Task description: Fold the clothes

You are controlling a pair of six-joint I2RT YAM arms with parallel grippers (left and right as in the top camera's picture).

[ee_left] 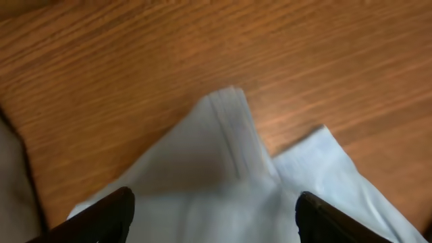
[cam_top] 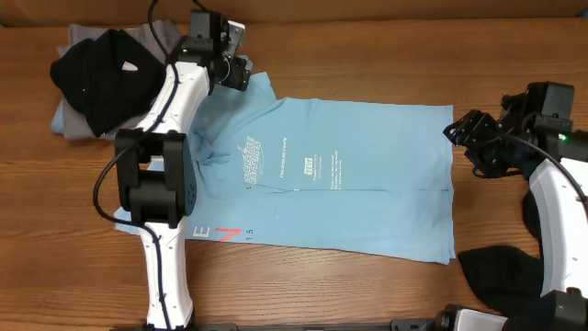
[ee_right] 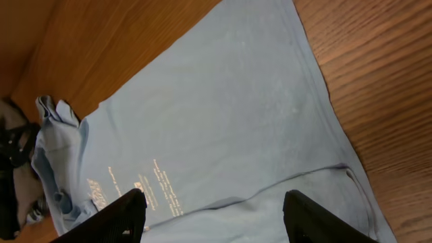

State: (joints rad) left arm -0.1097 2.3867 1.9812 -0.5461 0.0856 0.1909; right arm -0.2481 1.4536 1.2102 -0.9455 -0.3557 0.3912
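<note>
The left gripper (ee_left: pixel 212 217) has its dark fingers (ee_left: pixel 108 216) spread wide, nothing between them. They straddle the sleeve (ee_left: pixel 219 142), whose stitched edge points away across bare wood. Whether the tips touch the cloth cannot be told.

The shirt (cam_top: pixel 349 175) lies flat across the middle of the table (cam_top: pixel 367 55). Its collar end is under the left arm and its hem (cam_top: pixel 448 184) faces the right gripper (cam_top: pixel 464 133). That gripper is also released, and it sits just beside the hem's far corner, over wood. The wrist view shows its fingers (ee_right: pixel 125 216) apart above the cloth. A faint lengthwise crease runs below the lettering (cam_top: pixel 294 167).

The step looks like taking the far long edge to fold it inward. To do it well:
- Close the left fingers low on the sleeve's doubled seam, catching every layer.
- Move the right gripper in over the corner before it pinches.
- Lift both ends together, keeping the edge taut so it lands straight.

A black garment (cam_top: pixel 96 69) on grey cloth (cam_top: pixel 69 119) sits near the left elbow and could snag it.
</note>
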